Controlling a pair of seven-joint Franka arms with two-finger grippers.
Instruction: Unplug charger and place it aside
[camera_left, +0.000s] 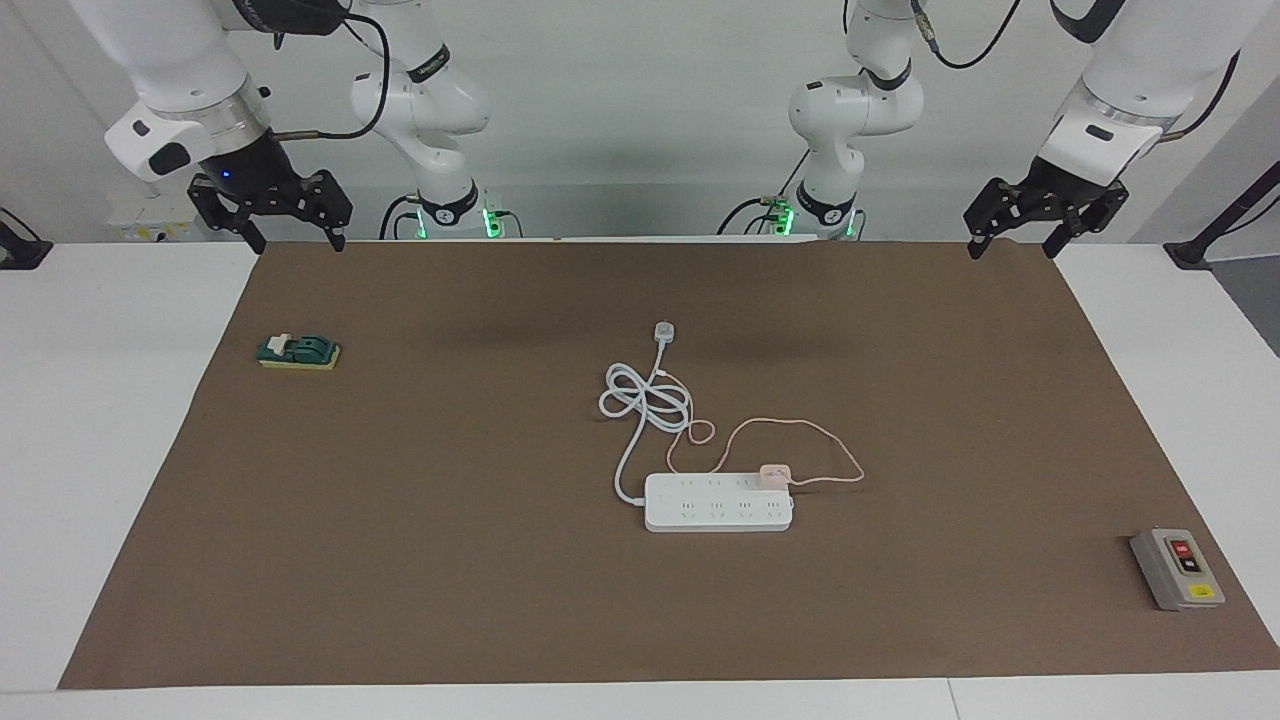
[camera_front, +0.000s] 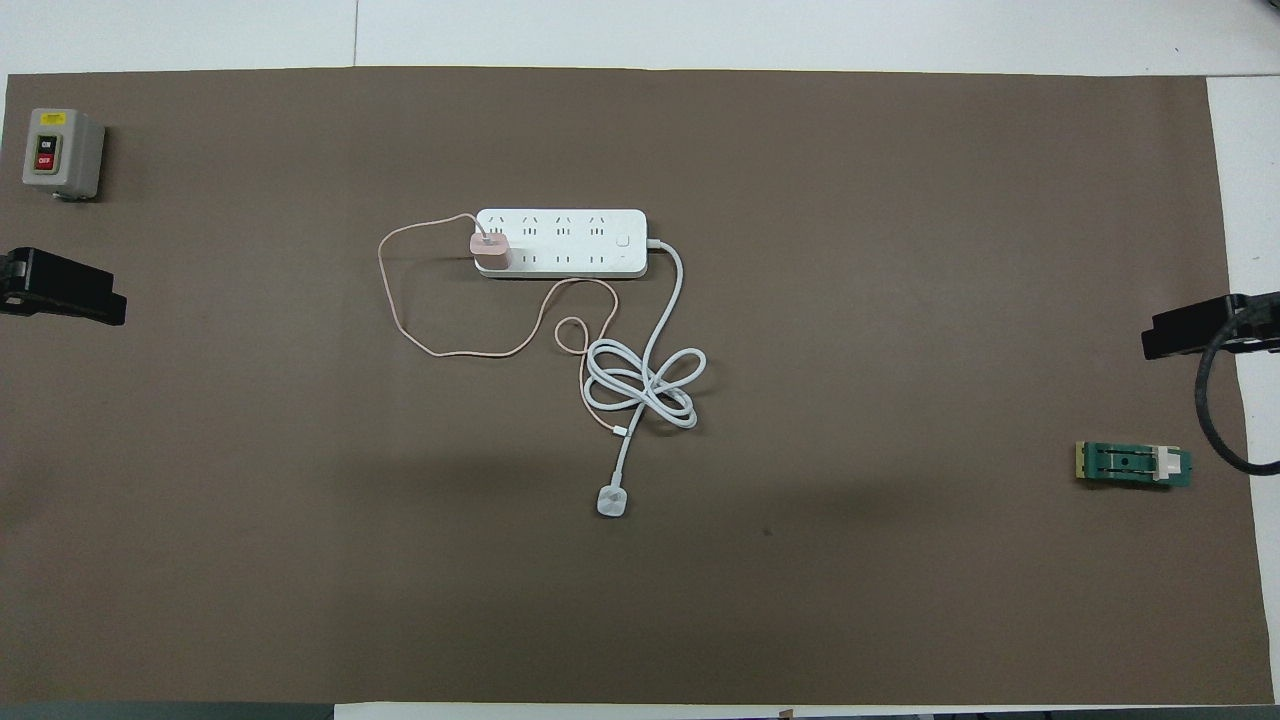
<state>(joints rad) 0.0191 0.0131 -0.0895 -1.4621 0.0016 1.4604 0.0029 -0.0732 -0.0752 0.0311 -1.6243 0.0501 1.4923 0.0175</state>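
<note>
The charger (camera_left: 775, 474) sits plugged into the power strip (camera_left: 718, 502), at the strip's end toward the left arm, near the middle of the brown mat (camera_left: 400, 560). Its thin pink cable (camera_front: 420, 330) loops on the mat and runs under the coiled white cord (camera_front: 645, 385).

The left gripper (camera_left: 1010, 245) hangs over the middle of the mat's edge at the left arm's end, fingers spread wide and empty. The right gripper (camera_left: 297, 238) waits over the middle of the opposite edge, also spread wide and empty.

The risks I see:
- The strip is light and nothing holds it, so a pull on the charger may lift the whole strip.
- The charger is small, so the fingers may slip off.
- The pink cable may drag the white cord.
</note>
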